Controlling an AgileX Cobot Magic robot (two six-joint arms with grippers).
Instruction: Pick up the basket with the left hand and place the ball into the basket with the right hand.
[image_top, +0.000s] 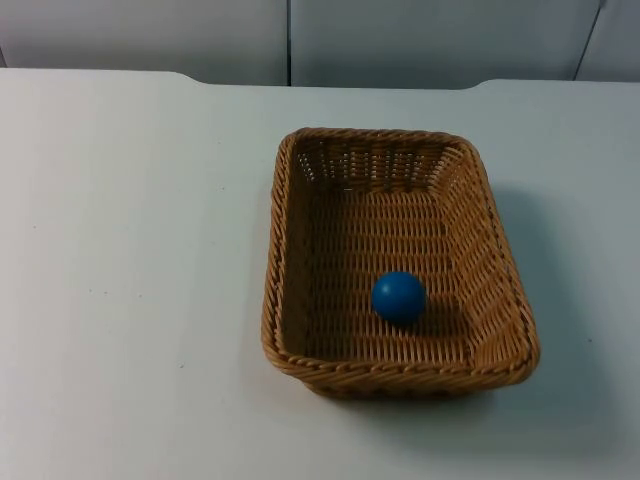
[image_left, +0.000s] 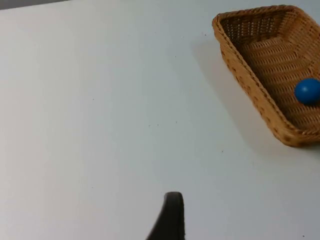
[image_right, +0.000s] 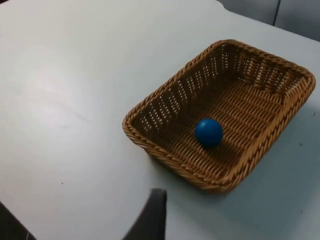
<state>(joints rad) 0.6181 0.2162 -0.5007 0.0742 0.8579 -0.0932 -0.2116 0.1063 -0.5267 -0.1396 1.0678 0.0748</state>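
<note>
The small blue ball (image_top: 399, 296) already lies inside the rectangular woven wicker basket (image_top: 285, 250), which rests on the white counter (image_top: 130, 280), well ahead of both end effectors. Both are empty. Task looks complete; next, both arms need only wait.

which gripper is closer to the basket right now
Probably the right. From the right wrist view the basket, with the blue ball inside, sits just beyond that fingertip; from the left wrist view the basket lies further off, to one side.
</note>
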